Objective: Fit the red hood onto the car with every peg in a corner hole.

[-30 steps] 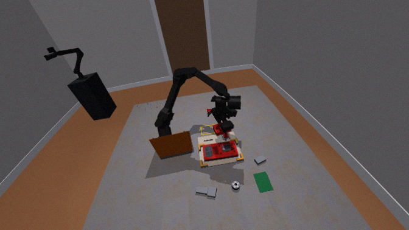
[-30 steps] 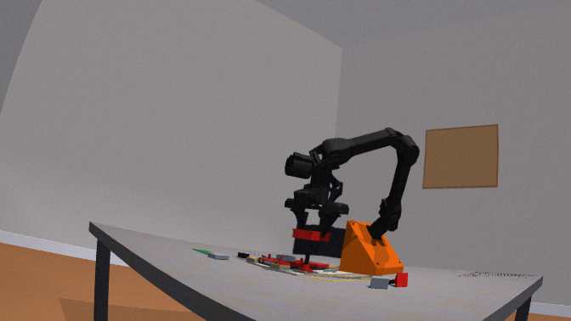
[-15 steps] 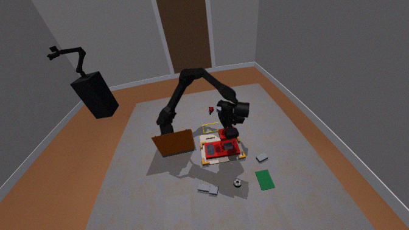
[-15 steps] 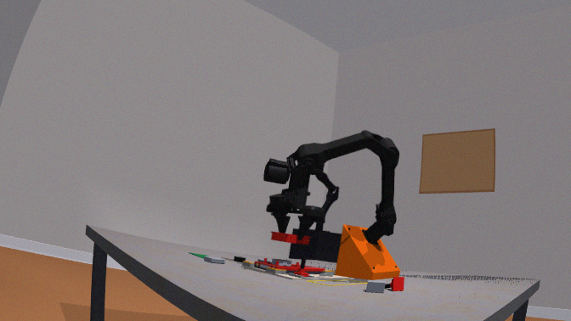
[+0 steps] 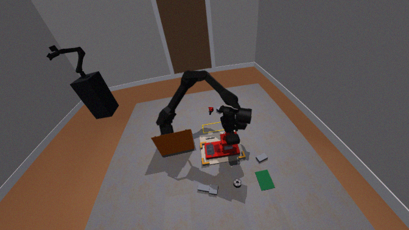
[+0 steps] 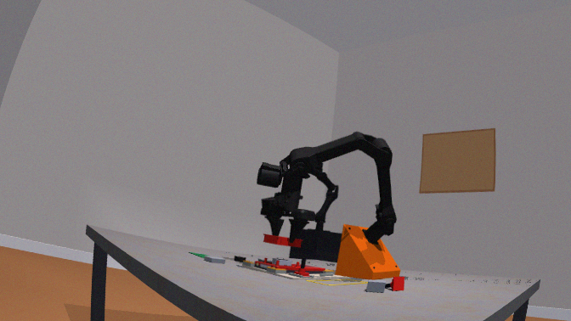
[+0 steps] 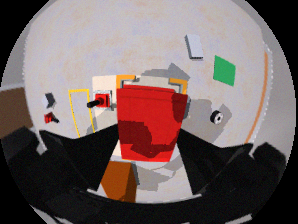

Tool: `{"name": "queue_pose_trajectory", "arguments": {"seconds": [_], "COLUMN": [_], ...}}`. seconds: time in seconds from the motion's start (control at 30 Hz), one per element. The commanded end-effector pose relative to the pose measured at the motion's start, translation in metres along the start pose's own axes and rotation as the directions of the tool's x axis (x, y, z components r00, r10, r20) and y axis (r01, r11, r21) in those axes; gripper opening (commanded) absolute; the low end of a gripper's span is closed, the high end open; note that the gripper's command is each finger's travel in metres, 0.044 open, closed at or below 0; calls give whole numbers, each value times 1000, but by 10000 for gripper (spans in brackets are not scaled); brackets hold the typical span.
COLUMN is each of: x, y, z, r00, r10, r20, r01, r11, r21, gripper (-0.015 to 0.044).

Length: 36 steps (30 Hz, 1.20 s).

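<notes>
In the top view, going left to right, we are seeing the orange base wedge (image 5: 174, 145) at nine o'clock of the jig (image 5: 206, 163), then the red chassis (image 5: 213, 149) lying in that jig, and the end effector (image 5: 230, 143) hanging over its right half. Further toward three o'clock a grey block (image 5: 262, 157) and a green card (image 5: 264, 179) are lying on the bench (image 5: 304, 170), with a small ring-shaped part (image 5: 237, 182) at five o'clock of the jig. From above, the wrist is hiding most of the hood.

The exterior view is giving us what the top view cannot: the hood (image 6: 282, 240) is hanging in the air, clear of the chassis (image 6: 293, 267), roughly level, gripped between the two tapered fingers (image 6: 275, 223). We are reading the end effector (image 6: 285, 231) as clamped on the hood, standing fairly wide across it.

The wrist view is showing the hood's (image 7: 149, 123) flat red roof filling the centre, with the jig's orange corners (image 7: 125, 80) peeking out at twelve o'clock.
</notes>
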State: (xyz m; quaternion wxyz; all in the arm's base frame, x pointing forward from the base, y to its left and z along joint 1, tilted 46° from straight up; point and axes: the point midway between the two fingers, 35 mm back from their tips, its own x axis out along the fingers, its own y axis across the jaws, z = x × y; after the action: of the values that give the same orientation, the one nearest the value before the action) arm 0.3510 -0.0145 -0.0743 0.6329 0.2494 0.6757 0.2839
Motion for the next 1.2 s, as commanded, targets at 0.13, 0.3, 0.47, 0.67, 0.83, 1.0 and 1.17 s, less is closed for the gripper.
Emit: {"name": "queue_pose_trajectory", "arguments": {"seconds": [0.13,0.3,0.47,0.67,0.83,1.0,1.17], "x": [39,40,40,40,40,40,40], "y": [1,2,2,3,3,3,3], "z": [-5,-6,-6,-5,-5,-6,-6], "r00": [1000,1000,1000,1000,1000,1000,1000], "r10": [11,11,11,11,11,11,11], "r20": [-13,-13,-13,-13,-13,-13,-13], "r01": [-11,-11,-11,-11,-11,-11,-11], "r11": [1000,1000,1000,1000,1000,1000,1000], "r21": [10,10,10,10,10,10,10], "gripper": [0,0,0,0,0,0,0]}}
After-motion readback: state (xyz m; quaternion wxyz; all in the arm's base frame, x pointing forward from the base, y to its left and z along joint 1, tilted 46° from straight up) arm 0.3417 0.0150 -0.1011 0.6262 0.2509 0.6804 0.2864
